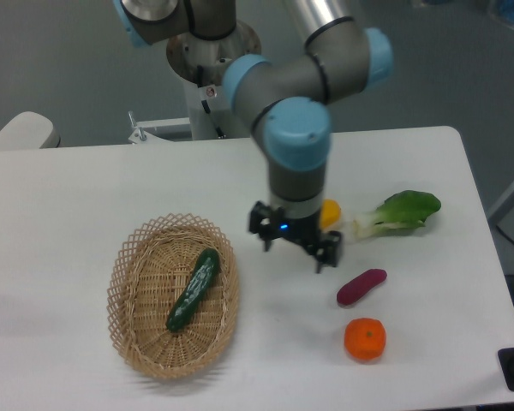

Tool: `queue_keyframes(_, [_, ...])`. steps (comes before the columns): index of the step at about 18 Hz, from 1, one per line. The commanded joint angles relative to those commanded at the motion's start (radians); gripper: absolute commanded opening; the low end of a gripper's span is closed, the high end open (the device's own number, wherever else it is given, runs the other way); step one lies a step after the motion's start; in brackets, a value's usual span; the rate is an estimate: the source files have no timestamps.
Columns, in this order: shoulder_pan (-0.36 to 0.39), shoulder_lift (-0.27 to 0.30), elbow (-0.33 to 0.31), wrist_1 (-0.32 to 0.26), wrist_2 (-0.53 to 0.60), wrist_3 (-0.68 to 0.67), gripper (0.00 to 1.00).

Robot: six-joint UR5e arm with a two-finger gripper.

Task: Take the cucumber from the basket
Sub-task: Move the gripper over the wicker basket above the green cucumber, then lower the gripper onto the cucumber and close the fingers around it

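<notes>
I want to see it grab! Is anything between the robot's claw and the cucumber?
In the camera view, only the basket's woven rim and bare white table lie between the gripper and the cucumber.

Dark green cucumber [194, 289]; tan lattice-woven basket [137, 342]; purple eggplant [361, 286]; orange tangerine [364, 339]; green-leafed, white-stemmed bok choy [400, 212]; white desk [86, 197].
</notes>
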Motion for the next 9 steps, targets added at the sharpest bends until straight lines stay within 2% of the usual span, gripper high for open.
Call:
queue_keyframes(2, [-0.044, -0.008, -0.014, 0.012, 0.002, -0.017, 1.00])
queue_keyframes(6, [-0.107, -0.023, -0.058, 0.083, 0.008, 0.013, 1.00])
queue_keyframes(9, [-0.129, -0.040, -0.080, 0.087, 0.011, 0.075, 1.00])
